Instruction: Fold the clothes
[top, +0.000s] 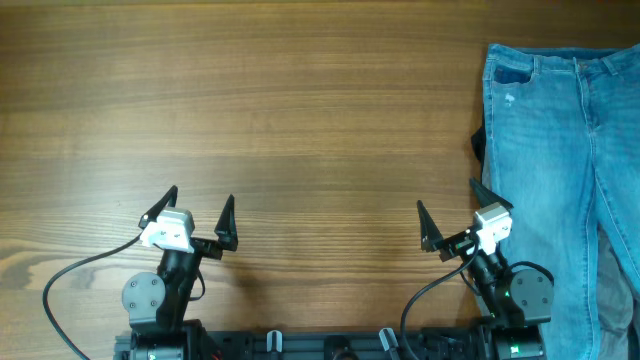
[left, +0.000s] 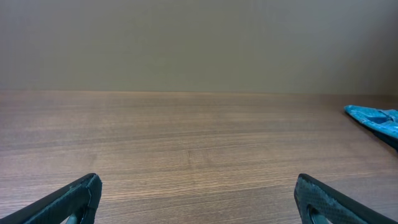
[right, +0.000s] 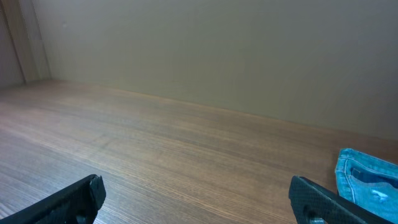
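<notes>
Light-blue denim jeans (top: 560, 170) lie flat at the table's right edge, waistband at the far end, legs running toward the near edge. A dark garment edge (top: 478, 143) peeks out under their left side. The jeans also show at the right of the left wrist view (left: 376, 118) and of the right wrist view (right: 367, 180). My left gripper (top: 198, 212) is open and empty near the front edge at left. My right gripper (top: 452, 212) is open and empty, just left of the jeans.
The brown wooden table (top: 300, 120) spreads wide between and beyond the arms. A plain wall (right: 217, 50) stands behind the far edge. Black cables (top: 70, 275) trail from the arm bases at the front.
</notes>
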